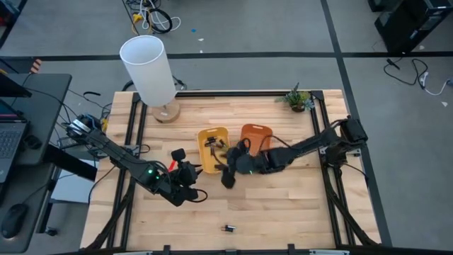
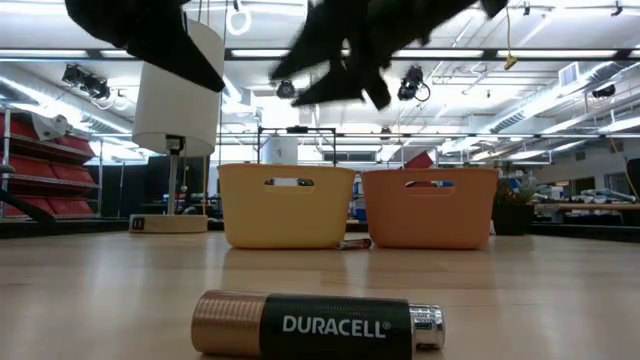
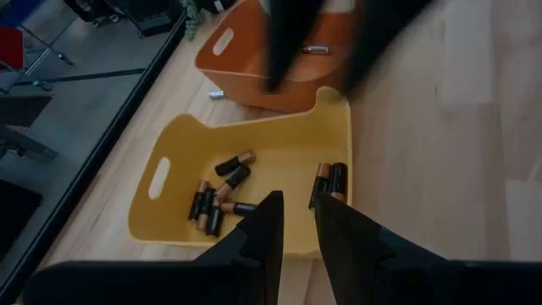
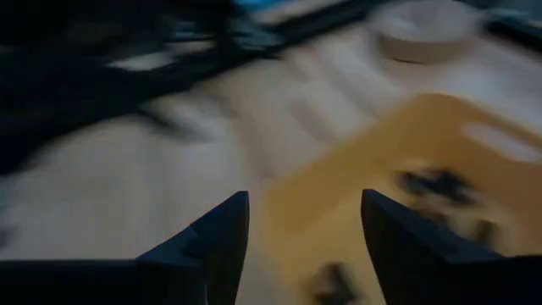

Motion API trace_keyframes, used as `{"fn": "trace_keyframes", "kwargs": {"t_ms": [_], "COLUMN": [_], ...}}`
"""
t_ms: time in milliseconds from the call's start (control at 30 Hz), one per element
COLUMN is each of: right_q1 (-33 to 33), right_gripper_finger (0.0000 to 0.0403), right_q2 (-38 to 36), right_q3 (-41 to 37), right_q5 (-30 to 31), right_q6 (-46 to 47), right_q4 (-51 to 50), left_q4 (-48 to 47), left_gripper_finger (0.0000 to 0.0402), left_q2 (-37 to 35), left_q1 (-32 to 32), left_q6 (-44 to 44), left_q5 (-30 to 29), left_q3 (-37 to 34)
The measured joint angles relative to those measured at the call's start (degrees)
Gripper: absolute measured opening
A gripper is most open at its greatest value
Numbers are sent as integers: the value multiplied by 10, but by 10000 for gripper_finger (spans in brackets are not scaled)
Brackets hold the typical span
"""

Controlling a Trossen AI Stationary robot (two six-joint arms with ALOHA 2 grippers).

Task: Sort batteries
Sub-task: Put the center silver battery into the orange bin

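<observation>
Sorting step: judged to be a drop into the yellow tray (image 1: 212, 134), with loose cells yet to fetch
Right gripper (image 4: 305, 229): over the near edge of the yellow tray, jaws about half open, nothing seen between them
Left gripper (image 3: 296, 233): just left of the yellow tray, jaws close together with a narrow gap; whether they pinch anything, cannot tell
Batteries in yellow tray (image 3: 222, 191): a cluster of dark, copper-ended cells on the tray floor, two more by the near wall
Orange tray (image 1: 255, 134): a small gap from the yellow tray's side; one cell (image 3: 315, 49) lies inside
Stray cell (image 3: 216, 94): on the wood just beside the orange tray
Lone battery (image 1: 228, 228): near the table's front edge, well apart from both trays; it is the black and copper cell lying on its side in the low view (image 2: 318, 325)
Doing it well: lift the right gripper straight up clear of the tray wall before swinging away; approach the lone battery from above, jaws across its width, not its length
Risk: a round cell probably rolls if nudged on one side
</observation>
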Motion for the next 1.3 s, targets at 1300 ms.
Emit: {"fn": "trace_keyframes", "kwargs": {"t_ms": [1300], "right_q1": [150], "right_gripper_finger": [125], "right_q2": [2], "right_q3": [-243], "right_q5": [292], "right_q6": [349], "right_q4": [1], "left_q4": [274], "left_gripper_finger": [85], "left_q2": [1], "left_q1": [3], "left_q6": [132], "left_q5": [13], "left_q3": [-81]}}
